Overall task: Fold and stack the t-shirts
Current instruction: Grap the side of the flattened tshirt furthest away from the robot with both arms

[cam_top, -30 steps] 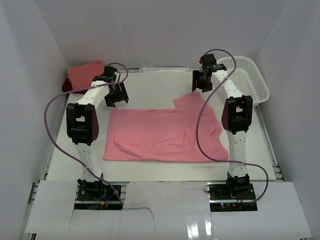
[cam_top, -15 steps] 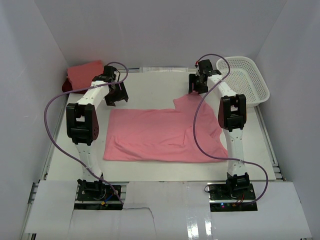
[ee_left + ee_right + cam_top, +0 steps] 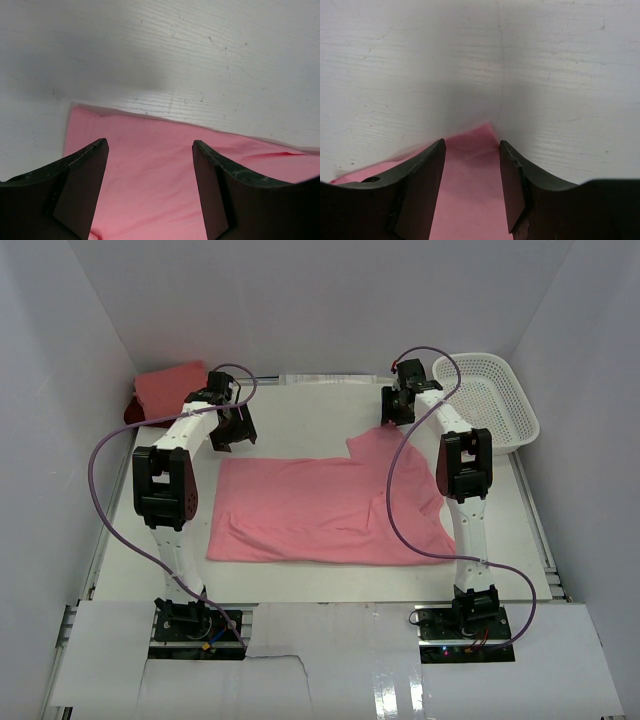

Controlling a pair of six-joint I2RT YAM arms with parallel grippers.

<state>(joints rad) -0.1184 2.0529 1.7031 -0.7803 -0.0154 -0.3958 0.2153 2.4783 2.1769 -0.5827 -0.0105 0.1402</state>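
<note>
A rose pink t-shirt [image 3: 320,510] lies spread flat in the middle of the white table. My left gripper [image 3: 232,437] hangs open just above its far left corner, and the pink cloth [image 3: 150,190] shows between the wide-apart fingers [image 3: 85,175]. My right gripper [image 3: 392,415] is low over the far right sleeve corner [image 3: 472,150]; its jaws stand either side of the cloth tip with a gap still showing. At the back left a folded salmon pink t-shirt [image 3: 168,388] rests on a dark red one [image 3: 133,415].
A white mesh basket [image 3: 495,400] sits at the back right corner of the table, just right of the right arm. White walls close in on three sides. Purple cables loop from both arms.
The right gripper has moved left and down onto the shirt's far right corner, and its jaws have narrowed. The left arm and the shirt have not moved.
</note>
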